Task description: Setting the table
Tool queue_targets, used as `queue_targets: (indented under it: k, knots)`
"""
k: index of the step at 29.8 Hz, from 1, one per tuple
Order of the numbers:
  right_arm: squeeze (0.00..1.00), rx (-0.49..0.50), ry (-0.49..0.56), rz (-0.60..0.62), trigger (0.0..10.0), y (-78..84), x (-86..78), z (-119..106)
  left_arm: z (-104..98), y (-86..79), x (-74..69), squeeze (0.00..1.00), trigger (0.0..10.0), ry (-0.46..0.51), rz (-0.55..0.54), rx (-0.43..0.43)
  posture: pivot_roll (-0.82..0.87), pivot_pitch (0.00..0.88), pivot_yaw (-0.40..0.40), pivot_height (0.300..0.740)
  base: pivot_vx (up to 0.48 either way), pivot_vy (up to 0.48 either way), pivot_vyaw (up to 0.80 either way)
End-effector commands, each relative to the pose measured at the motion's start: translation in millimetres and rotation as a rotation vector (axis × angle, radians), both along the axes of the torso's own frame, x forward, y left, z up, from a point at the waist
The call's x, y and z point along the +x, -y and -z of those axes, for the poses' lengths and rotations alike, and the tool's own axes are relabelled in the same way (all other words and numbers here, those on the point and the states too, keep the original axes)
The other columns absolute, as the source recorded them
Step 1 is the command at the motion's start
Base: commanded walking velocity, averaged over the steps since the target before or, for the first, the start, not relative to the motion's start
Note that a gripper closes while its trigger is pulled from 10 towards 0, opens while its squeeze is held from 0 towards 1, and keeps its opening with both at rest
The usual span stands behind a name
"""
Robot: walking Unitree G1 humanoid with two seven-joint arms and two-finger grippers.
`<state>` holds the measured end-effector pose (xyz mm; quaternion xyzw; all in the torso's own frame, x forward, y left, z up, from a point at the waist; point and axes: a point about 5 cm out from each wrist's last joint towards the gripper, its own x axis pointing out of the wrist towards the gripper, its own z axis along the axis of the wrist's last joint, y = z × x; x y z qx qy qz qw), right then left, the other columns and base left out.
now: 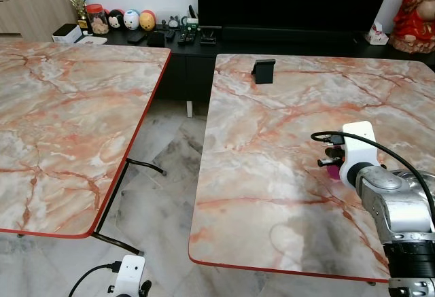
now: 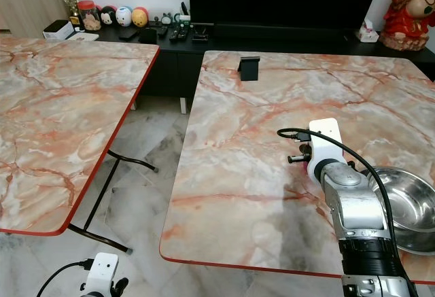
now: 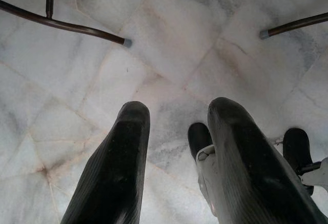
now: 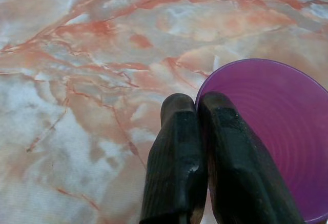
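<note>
Right up against the wrist cam are my right gripper [image 4: 197,131] fingers, pinched together on the rim of a purple cup [image 4: 271,137], one finger outside the wall and one just inside the mouth. So the cup's in hand, held over the marble table [image 1: 272,195] on the robot's right, tipped enough that I can look into it.

Step-wise I'd say I'm mid-carry, about to place it. A steel bowl [image 2: 408,205] already sits on the same table near the right edge, just beside the forearm. The cup probably belongs somewhere near it, though that's my guess. The next move needs the cup brought upright, lowered until its base touches the tabletop, and only then let go. It's a thin rim grip, so I'd go slow, because it could twist or slip.

Pose: the right arm [image 2: 353,215] reaches forward over the near half of the table, wrist tilted down, fingers pointing away from the body. The left gripper [image 3: 174,157] hangs idle down by the floor [image 3: 169,44], fingers apart and holding nothing, with a table leg [image 3: 66,25] nearby.
</note>
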<state>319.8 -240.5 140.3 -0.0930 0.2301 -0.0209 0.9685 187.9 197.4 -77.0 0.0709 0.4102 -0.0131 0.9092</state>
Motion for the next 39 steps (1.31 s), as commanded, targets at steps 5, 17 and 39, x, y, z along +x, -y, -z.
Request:
queue_targets:
  k: [5, 17, 39]
  knots:
    - [0.00, 0.009, -0.004, 0.047, 10.0, 8.1, 1.1, -4, 0, -2.5, -1.6, 0.00, 10.0, -0.005, -0.003, 0.000, -0.05, 0.000, -0.011, 0.740, 0.000, 0.000, 0.00]
    - [0.00, 0.022, -0.007, 0.054, 10.0, 10.4, 1.1, -6, 2, -4.6, -4.1, 0.00, 10.0, -0.016, -0.007, 0.003, -0.05, 0.000, -0.012, 0.740, 0.000, 0.000, 0.00]
    - [0.00, 0.012, -0.018, -0.023, 10.0, 6.8, -2.7, -14, 1, -3.2, -3.1, 0.00, 10.0, -0.013, -0.007, 0.000, -0.06, 0.000, -0.012, 0.740, 0.000, 0.000, 0.00]
